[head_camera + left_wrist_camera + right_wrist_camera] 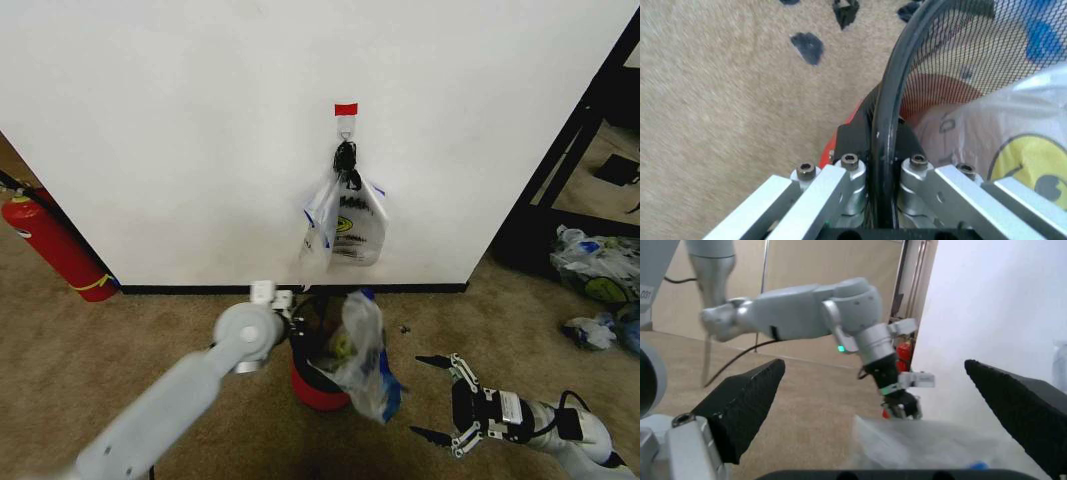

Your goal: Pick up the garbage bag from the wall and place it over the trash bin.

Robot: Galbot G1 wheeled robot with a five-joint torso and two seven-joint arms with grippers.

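The garbage bag [365, 352], translucent with a yellow smiley and blue handles, sits crumpled in and over the right side of the trash bin [316, 388], which stands by the wall [180, 140]. My left gripper [300, 322] is at the bin's far-left rim. In the left wrist view, the left gripper [880, 131] is shut on the black wire rim [891, 95], with the bag [987, 130] just inside the mesh. My right gripper [437, 398] hovers open to the right of the bin, empty. From the right wrist, the right gripper [873, 366] faces the bag [920, 445].
A hook under red tape [345, 108] holds smiley bags bunched by a black knot [346, 215]. A red fire extinguisher [55, 245] stands at the left. Stuffed clear bags [598, 272] lie at the right, beside a black frame [560, 165]. Beige carpet surrounds the bin.
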